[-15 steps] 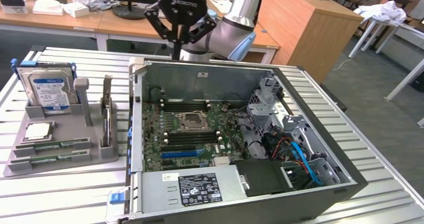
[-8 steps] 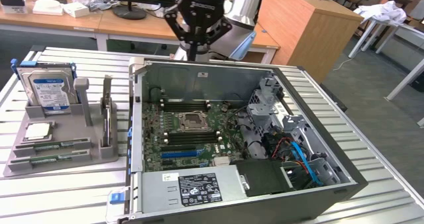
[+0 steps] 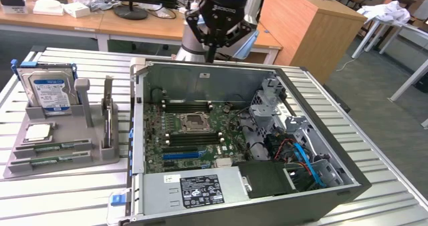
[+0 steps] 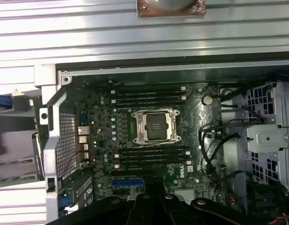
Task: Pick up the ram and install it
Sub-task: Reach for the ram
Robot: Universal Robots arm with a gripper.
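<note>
Slats of the table (image 3: 60,201) lay nearest us. On them the computer case (image 3: 307,206) rested on its side with its panel off, we judged so that the board faced up for work from above. Its power supply (image 3: 194,188) sat at the near end.

On the exterior view's left a grey holder (image 3: 100,158) kept the spare parts in separate slots, likely so each could be gripped cleanly. The ram (image 3: 59,146) stood on edge in a low slot with a second stick (image 3: 48,161) just in front of it, and a silver chip (image 3: 38,132) and a hard drive (image 3: 52,93) stood behind.

Further in, the motherboard (image 3: 155,131) showed its bare processor socket (image 4: 156,126) between dark memory slots (image 4: 151,152). Above the board, the gripper (image 3: 212,55) hung high, clenched on nothing. We saw the ram well apart from it, untouched in the holder, toward the exterior view's left and nearer to us
</note>
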